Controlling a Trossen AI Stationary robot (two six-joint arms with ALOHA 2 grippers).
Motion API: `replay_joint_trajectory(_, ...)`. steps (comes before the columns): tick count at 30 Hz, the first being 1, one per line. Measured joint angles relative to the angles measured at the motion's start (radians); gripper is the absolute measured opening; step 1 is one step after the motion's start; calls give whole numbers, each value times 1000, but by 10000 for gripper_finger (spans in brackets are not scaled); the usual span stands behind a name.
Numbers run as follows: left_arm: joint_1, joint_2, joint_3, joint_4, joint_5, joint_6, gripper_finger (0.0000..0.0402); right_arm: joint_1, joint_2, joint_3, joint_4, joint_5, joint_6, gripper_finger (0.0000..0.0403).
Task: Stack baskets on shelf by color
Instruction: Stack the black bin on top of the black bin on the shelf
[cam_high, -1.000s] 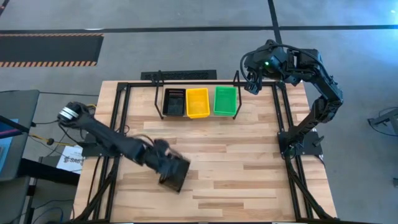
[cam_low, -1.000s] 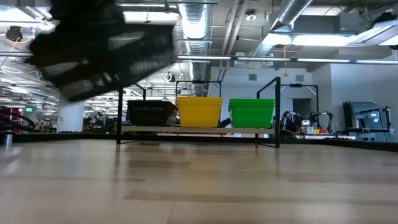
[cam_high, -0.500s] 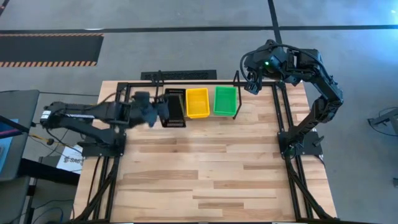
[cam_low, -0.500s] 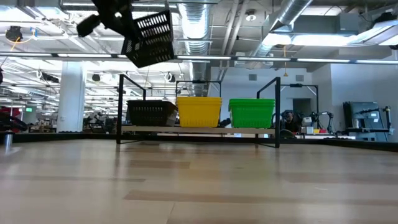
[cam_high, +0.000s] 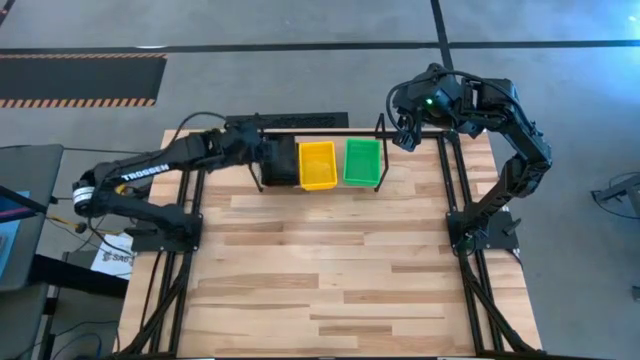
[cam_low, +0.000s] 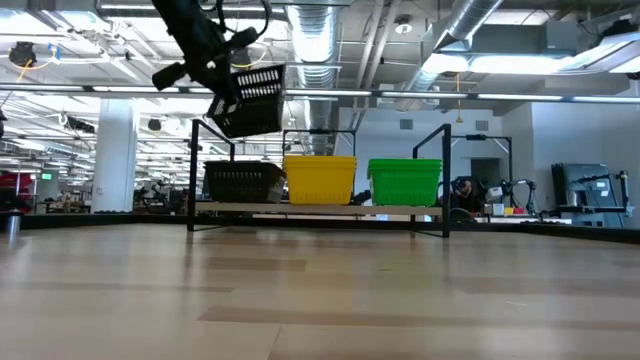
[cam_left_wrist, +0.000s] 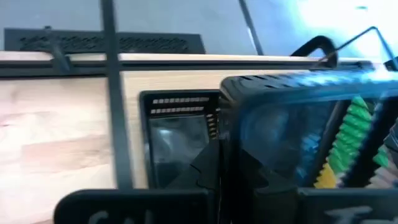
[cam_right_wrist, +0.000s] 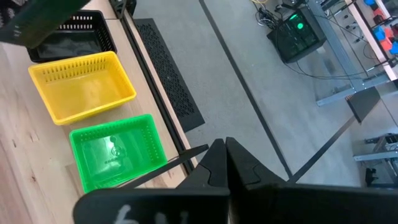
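Observation:
My left gripper (cam_high: 260, 155) is shut on a black basket (cam_low: 250, 100), holding it in the air over the left end of the shelf (cam_low: 320, 208). On the shelf's board stand black baskets (cam_low: 243, 182) at the left, yellow baskets (cam_low: 320, 180) in the middle and green baskets (cam_low: 405, 182) at the right. The held basket hangs above the black ones, and both also show in the left wrist view, the held one (cam_left_wrist: 298, 130) and the one on the shelf (cam_left_wrist: 180, 137). My right gripper (cam_high: 405, 135) is shut and empty, raised beyond the shelf's right end. My left gripper holds the black basket by one end wall near its rim (cam_left_wrist: 221, 143), coming from the table's left and slanting down. The basket's wall hides the fingertips, so the kind of hold does not show. The basket is lifted clear and tilted, above the shelf's black baskets.
The shelf's black tube posts (cam_low: 192, 170) rise beside the held basket. The larger black frame (cam_high: 195, 190) runs around the table. Bare wooden tabletop (cam_high: 330, 270) lies on the near side of the shelf.
My left gripper has swung from the table's near left part toward the far edge, carrying the black basket. The basket, lifted clear all the while, now hangs tilted over the shelf's left end.

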Motion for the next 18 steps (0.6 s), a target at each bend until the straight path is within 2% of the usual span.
replay_joint_trajectory(6, 96, 31, 1, -2, 108, 65, 0, 0, 0, 0, 0, 0, 9, 1)
replay_joint_trajectory(18, 166, 150, 1, 12, 241, 169, 0, 0, 0, 0, 0, 2, 35, 1)
